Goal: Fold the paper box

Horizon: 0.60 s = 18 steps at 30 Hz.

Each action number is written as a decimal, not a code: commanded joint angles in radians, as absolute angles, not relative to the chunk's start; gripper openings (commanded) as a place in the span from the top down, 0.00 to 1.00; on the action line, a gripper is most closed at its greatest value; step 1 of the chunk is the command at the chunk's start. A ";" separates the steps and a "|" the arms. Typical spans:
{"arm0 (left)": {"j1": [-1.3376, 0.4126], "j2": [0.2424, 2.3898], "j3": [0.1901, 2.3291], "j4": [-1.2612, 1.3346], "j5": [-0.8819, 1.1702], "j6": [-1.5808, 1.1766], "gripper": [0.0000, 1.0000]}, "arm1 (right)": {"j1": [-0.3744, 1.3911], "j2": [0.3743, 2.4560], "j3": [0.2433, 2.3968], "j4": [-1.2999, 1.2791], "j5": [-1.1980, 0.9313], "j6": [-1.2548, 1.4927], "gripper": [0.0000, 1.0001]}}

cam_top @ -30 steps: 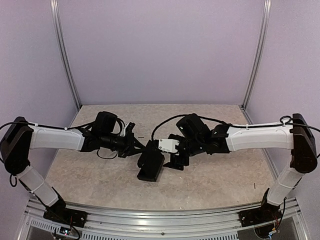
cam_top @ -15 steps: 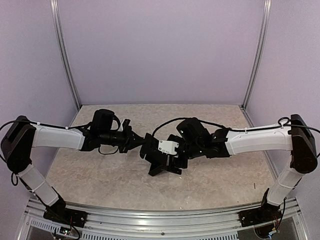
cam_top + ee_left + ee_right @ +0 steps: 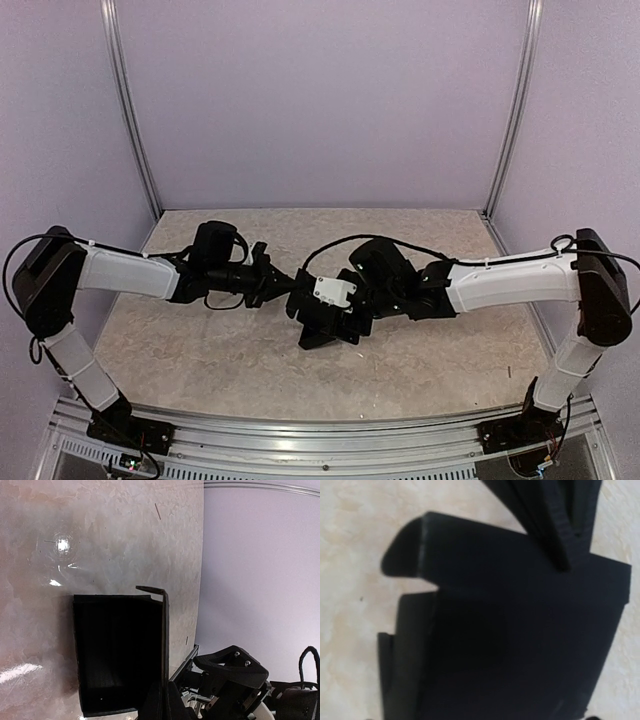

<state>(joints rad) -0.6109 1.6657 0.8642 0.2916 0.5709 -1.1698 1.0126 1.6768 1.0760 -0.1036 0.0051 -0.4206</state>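
Over the beige tabletop (image 3: 200, 350) the left gripper (image 3: 288, 284) pinches a wall of the paper box (image 3: 312, 330); right gripper (image 3: 345, 315) state unclear.

A beige, marble-patterned table (image 3: 200, 365), with a bright spot of reflected light (image 3: 62, 545) and a thin dark mark (image 3: 157, 511) on its surface, stands between plain lilac walls (image 3: 320, 100), with slim metal posts (image 3: 130, 120) at the back corners and a ribbed aluminium rail (image 3: 320, 445) along its near edge.
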 commanded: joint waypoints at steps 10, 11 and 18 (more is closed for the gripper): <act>-0.635 1.714 0.948 0.277 0.610 -1.165 0.95 | 1.019 1.732 1.083 -0.086 0.003 -0.409 0.08; -0.638 1.716 0.954 0.273 0.613 -1.164 0.95 | 1.019 1.738 1.085 -0.083 0.030 -0.405 0.08; -0.657 1.747 0.986 0.262 0.626 -1.165 0.95 | 1.013 1.752 1.077 -0.042 0.119 -0.391 0.17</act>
